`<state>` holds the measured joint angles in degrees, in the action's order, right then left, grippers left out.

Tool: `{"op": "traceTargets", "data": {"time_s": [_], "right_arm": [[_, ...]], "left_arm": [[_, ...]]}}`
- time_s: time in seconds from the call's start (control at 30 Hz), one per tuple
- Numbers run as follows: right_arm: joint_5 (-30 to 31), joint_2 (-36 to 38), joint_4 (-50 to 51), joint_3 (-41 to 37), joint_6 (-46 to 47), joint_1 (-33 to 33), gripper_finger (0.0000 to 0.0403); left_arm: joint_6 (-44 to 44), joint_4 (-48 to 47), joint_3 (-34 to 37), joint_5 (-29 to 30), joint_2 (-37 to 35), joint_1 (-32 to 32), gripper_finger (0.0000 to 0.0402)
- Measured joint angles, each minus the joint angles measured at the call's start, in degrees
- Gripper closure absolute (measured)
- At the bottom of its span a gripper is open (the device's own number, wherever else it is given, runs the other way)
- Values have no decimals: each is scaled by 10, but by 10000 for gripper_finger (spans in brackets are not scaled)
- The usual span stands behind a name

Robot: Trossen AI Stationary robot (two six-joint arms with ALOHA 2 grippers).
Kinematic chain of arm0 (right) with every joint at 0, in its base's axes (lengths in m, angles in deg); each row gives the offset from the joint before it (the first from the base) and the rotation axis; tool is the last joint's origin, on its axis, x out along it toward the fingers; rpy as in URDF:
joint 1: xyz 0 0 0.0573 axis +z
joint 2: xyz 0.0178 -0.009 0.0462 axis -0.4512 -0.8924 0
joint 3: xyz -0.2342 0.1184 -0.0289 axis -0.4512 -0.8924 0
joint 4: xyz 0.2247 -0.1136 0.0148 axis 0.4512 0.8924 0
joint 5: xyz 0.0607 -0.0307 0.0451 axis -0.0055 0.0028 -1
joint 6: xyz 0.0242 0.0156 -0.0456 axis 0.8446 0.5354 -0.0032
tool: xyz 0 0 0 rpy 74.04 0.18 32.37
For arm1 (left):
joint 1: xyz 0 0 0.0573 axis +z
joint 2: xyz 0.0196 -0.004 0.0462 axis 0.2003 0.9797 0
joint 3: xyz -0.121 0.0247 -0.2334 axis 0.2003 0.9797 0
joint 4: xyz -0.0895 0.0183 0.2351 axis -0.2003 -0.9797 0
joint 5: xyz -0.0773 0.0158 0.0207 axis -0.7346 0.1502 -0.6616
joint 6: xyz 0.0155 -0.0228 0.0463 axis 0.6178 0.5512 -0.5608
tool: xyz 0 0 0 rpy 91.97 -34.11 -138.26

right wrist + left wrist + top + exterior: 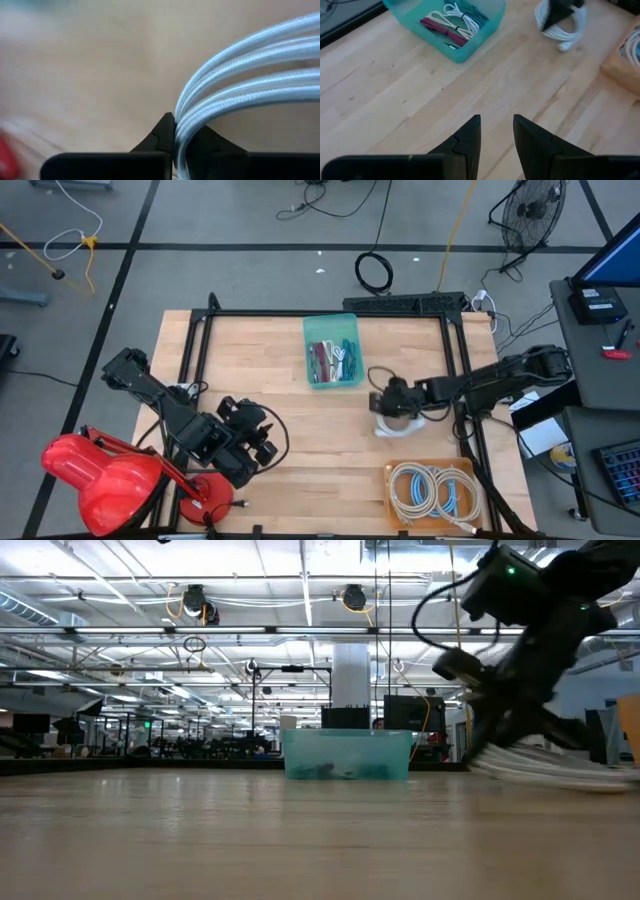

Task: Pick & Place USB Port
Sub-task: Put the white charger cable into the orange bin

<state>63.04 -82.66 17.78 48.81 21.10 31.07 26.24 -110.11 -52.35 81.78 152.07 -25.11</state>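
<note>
Right arm reaches in from 3 o'clock toward table centre, wrist pitched down, right gripper point(388, 412) low at the surface, fingers pinched tight on a coiled white braided cable point(240, 95). Left arm folded at 8 o'clock, left gripper point(496, 131) fingers parted, nothing between.

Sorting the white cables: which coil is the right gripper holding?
The loose white coil on the bare table, between the teal bin and the orange tray. The right gripper is shut on it; the other coils lie in the tray.

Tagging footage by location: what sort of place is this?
Probably a large industrial lab or warehouse floor: open ceiling trusses, a floor fan, and a wooden workbench with cable bins.
</note>
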Motion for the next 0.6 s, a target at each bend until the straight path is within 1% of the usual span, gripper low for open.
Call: {"op": "traceTargets", "data": {"time_s": [0.17,0.27,0.4,0.5,0.6], "right_arm": [[121,0,-94,1,20,-39,394],[196,0,-160,1,78,-52,393],[313,0,-225,1,133,-54,393],[407,0,-301,1,109,-54,393],[455,1,-437,1,32,-57,393]], "left_arm": [[-3,0,0,4,0,-1,286],[-3,-1,0,4,0,-5,286],[-3,-1,0,4,0,-11,286],[-1,-3,0,4,0,-14,286],[-3,-8,0,16,0,-14,286]]}}
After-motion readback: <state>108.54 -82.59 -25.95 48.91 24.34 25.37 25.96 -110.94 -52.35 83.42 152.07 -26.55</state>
